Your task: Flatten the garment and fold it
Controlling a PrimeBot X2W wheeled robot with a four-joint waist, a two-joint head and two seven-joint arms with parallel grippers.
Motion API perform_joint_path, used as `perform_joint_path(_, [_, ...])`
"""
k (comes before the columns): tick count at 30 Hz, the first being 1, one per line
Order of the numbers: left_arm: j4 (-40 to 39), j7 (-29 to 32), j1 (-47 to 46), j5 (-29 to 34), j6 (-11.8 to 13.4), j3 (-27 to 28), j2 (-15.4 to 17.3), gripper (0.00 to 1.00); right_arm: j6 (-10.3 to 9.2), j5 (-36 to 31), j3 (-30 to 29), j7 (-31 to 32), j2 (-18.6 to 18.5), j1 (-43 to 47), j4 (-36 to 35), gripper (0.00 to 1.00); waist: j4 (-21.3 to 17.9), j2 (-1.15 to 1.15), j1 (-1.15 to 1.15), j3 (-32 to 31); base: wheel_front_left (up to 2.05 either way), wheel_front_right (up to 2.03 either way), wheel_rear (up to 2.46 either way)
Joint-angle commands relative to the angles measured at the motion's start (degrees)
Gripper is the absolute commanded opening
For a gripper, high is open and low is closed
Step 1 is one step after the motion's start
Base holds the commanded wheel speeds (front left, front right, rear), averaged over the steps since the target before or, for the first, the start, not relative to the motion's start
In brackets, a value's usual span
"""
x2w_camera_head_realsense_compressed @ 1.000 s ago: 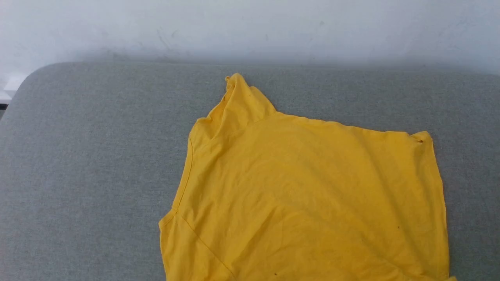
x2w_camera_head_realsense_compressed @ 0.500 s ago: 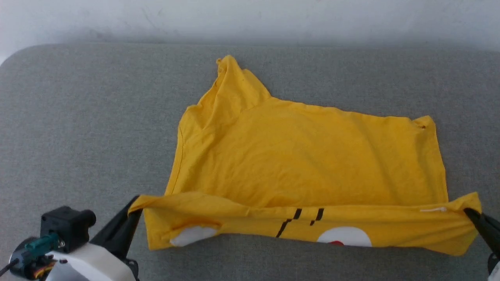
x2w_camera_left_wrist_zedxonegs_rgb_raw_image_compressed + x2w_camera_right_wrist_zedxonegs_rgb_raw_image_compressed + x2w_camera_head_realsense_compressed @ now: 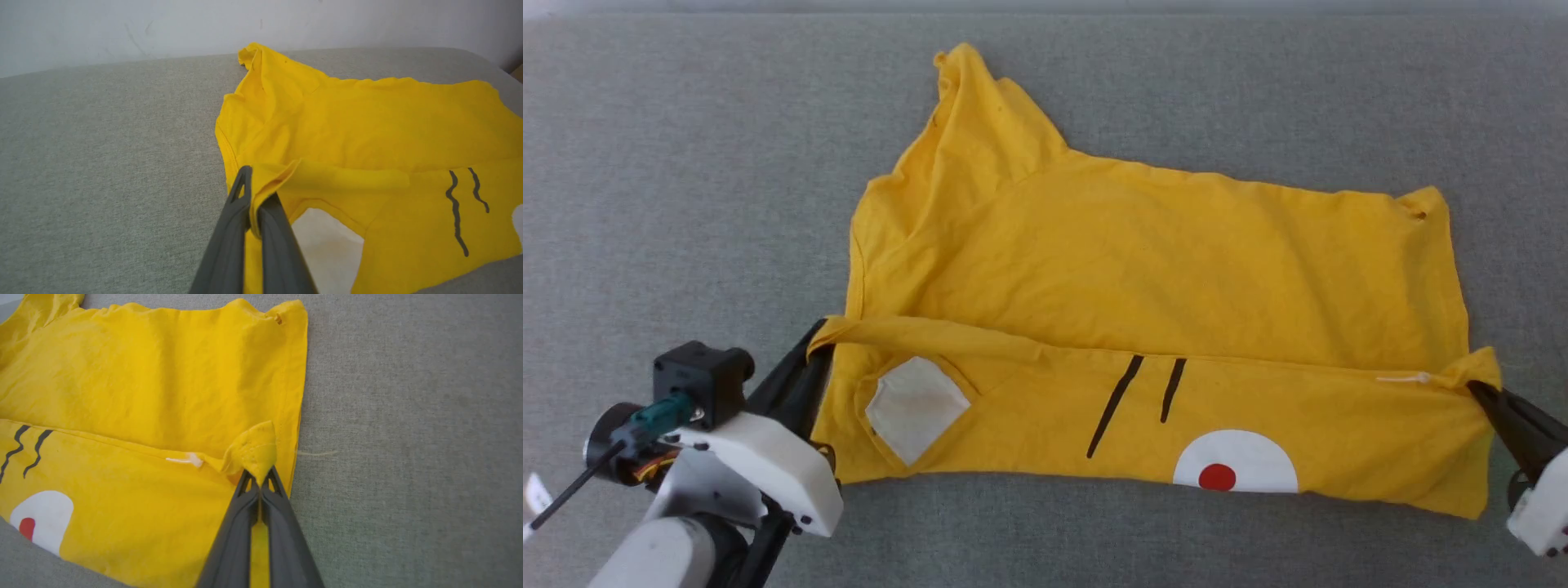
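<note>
The garment (image 3: 1143,269), a bright yellow T-shirt, lies spread on the grey surface with its plain back up. Its near edge is lifted and turned over toward the far side, showing a white patch (image 3: 915,406), two black stripes (image 3: 1131,392) and a white half-circle with a red dot (image 3: 1218,474). My left gripper (image 3: 818,343) is shut on the left corner of that turned edge; the left wrist view shows fabric pinched between its fingers (image 3: 253,192). My right gripper (image 3: 1480,390) is shut on the right corner, and yellow cloth bunches at its tips (image 3: 258,473).
The grey fabric-covered surface (image 3: 686,204) extends well to the left and right of the shirt. A pale wall (image 3: 122,24) stands behind its far edge. One sleeve (image 3: 968,106) points toward the far side.
The head camera has tilted down, bringing both grippers into view. Both grippers have carried the shirt's near edge farther over the back, exposing more of the printed side.
</note>
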Motion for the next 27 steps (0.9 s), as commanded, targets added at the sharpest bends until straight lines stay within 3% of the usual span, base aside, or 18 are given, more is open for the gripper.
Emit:
perform_joint_path(1, [2.5,-0.7,-1.6,-0.2,-0.5,-0.3,-1.1,0.0,-0.05,-0.7,1.4,-0.6,-0.3,-1.8,1.2,0.0,-0.7,0.0,-0.02,1.2,0.0,0.0,0.0])
perform_joint_path(7, [9.3,-0.8,-3.8,-0.3,-1.1,-2.2,-3.4,0.03,-0.05,-0.2,4.9,-1.3,-0.9,-4.6,4.3,0.0,-0.4,0.0,-0.02,2.0,0.0,0.0,0.0])
perform_joint_path(9, [11.2,-0.1,-4.4,-0.2,-1.3,-3.0,-3.9,0.21,-0.05,0.1,5.7,-1.1,-1.2,-5.2,5.2,0.0,-0.3,0.0,-0.02,2.3,0.0,0.0,0.0])
perform_joint_path(11, [12.5,0.4,-5.1,-0.3,-1.5,-3.7,-4.4,0.31,-0.05,0.1,6.4,-1.0,-1.7,-5.6,5.9,0.0,-0.1,0.0,-0.02,2.5,0.0,0.0,0.0])
perform_joint_path(15, [14.8,0.9,-6.5,-0.5,-1.6,-4.4,-5.4,0.47,-0.05,0.4,7.6,-1.0,-2.1,-6.6,7.0,0.27,0.2,0.0,-0.02,2.8,0.0,0.0,0.0])
perform_joint_path(16, [15.3,0.8,-6.8,-0.5,-1.5,-4.4,-5.7,0.62,-0.05,0.6,7.8,-1.0,-2.1,-6.8,7.3,0.37,0.3,0.0,-0.02,2.8,0.0,0.0,0.0])
perform_joint_path(17, [15.3,0.8,-6.8,-0.5,-1.5,-4.4,-5.7,0.62,-0.05,0.6,7.8,-1.0,-2.1,-6.8,7.3,0.37,0.3,0.0,-0.02,2.8,0.0,0.0,0.0])
perform_joint_path(18, [15.7,0.6,-7.2,-0.6,-1.5,-4.4,-6.1,0.93,-0.05,0.8,8.1,-1.1,-2.1,-7.0,7.5,0.69,0.4,0.0,-0.02,2.7,0.0,0.0,0.0])
perform_joint_path(19, [16.2,0.3,-7.5,-0.7,-1.3,-4.3,-6.4,1.0,-0.05,0.9,8.3,-1.3,-2.1,-7.2,7.6,1.0,0.4,0.0,-0.02,2.7,0.0,0.0,0.0])
perform_joint_path(27, [15.9,-4.3,-5.6,-2.8,-0.1,-2.0,-8.6,1.0,-0.05,2.5,10.0,-2.3,-2.8,-7.3,7.1,1.0,0.5,0.0,-0.02,-0.4,0.0,0.0,0.0])
